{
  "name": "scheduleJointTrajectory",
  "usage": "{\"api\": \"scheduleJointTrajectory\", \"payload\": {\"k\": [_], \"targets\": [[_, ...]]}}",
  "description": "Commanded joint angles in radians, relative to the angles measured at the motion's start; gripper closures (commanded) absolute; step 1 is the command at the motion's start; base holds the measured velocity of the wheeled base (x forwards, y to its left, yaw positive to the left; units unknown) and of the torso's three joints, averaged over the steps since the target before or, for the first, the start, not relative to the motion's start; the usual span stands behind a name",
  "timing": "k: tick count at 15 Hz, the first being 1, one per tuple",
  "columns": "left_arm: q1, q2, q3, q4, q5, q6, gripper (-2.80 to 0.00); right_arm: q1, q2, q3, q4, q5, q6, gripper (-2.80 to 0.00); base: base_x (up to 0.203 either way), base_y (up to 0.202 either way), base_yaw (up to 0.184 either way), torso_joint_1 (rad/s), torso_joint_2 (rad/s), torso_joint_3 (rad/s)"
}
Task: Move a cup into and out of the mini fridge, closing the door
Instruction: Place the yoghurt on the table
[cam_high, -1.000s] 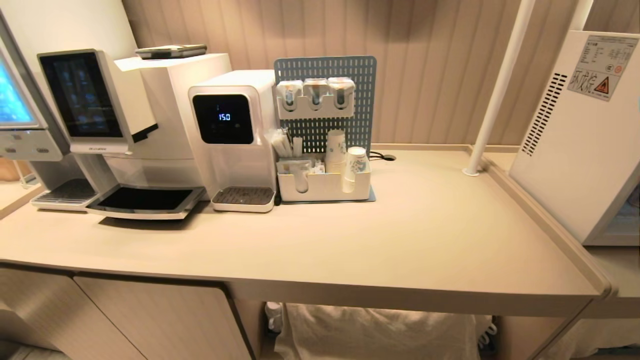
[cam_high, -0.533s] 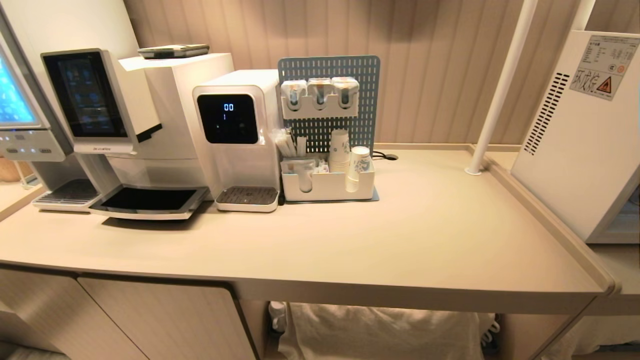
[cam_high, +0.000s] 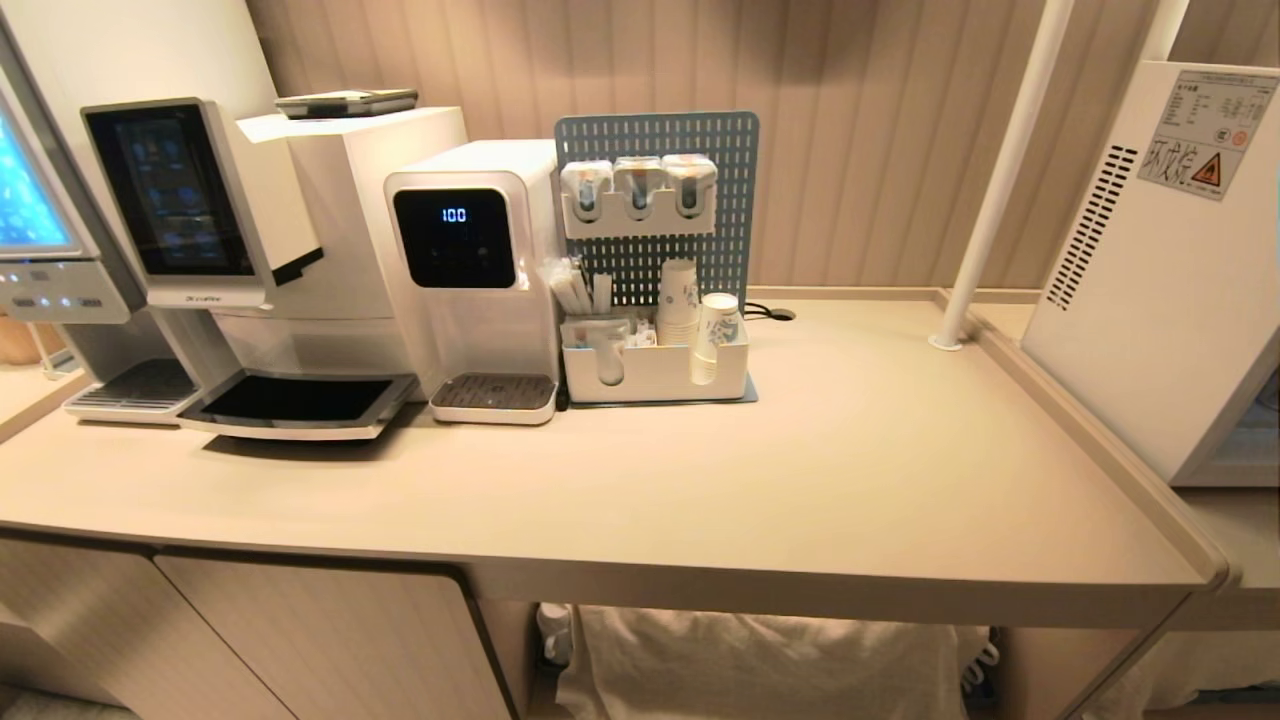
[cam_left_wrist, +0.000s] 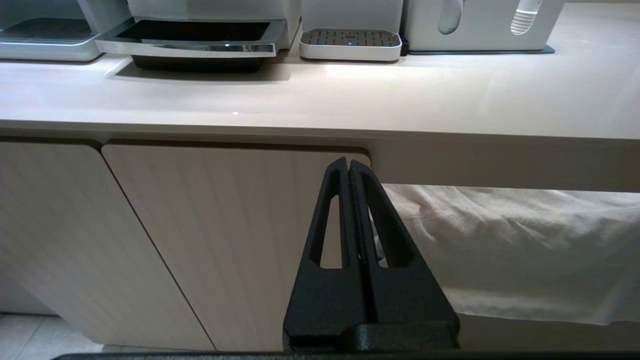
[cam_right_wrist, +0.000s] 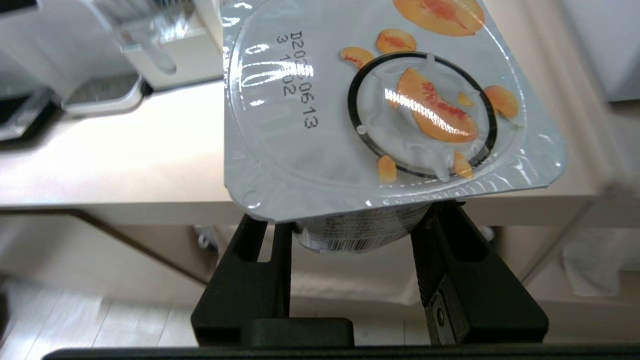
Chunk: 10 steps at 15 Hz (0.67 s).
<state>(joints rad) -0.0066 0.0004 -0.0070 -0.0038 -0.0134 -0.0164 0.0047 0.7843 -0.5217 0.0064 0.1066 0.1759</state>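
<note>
My right gripper (cam_right_wrist: 354, 222) is shut on a sealed cup (cam_right_wrist: 320, 150) with a silver foil lid printed with peach slices. It grips the cup's body just under the lid rim and holds it in front of the counter edge. The white mini fridge (cam_high: 1150, 280) stands at the far right of the counter, showing its vented side and warning sticker. Its door faces away at the picture's right edge and I cannot tell how it stands. The left gripper (cam_left_wrist: 348, 162) is shut and empty, parked low before the cabinet front. Neither arm shows in the head view.
Two coffee machines (cam_high: 250, 250) and a water dispenser (cam_high: 470, 270) line the counter's back left. Beside them a white organiser (cam_high: 655, 370) holds paper cups (cam_high: 716, 320) under a blue pegboard. A white pole (cam_high: 1000, 170) rises left of the fridge. A cloth (cam_left_wrist: 510, 240) hangs under the counter.
The head camera has shifted slightly, so the whole scene sits a little further right. The dispenser's display digits have changed. Nothing on the counter has moved.
</note>
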Motion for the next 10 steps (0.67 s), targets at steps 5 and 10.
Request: {"api": "scheduleJointTrajectory", "payload": {"k": [5,10], "targets": [[0.000,-0.002,-0.001,-0.001,0.000,0.000,0.00,-0.162,0.800,0.036,-0.416,0.532,-0.249,0.00,0.000,0.000,0.000,0.000,0.00,0.000],[0.000,-0.002,0.000,-0.001,0.000,0.000,0.00,-0.135,1.154,0.037,-0.758,0.599,-0.463,0.00,0.000,0.000,0.000,0.000,0.00,0.000]]}}
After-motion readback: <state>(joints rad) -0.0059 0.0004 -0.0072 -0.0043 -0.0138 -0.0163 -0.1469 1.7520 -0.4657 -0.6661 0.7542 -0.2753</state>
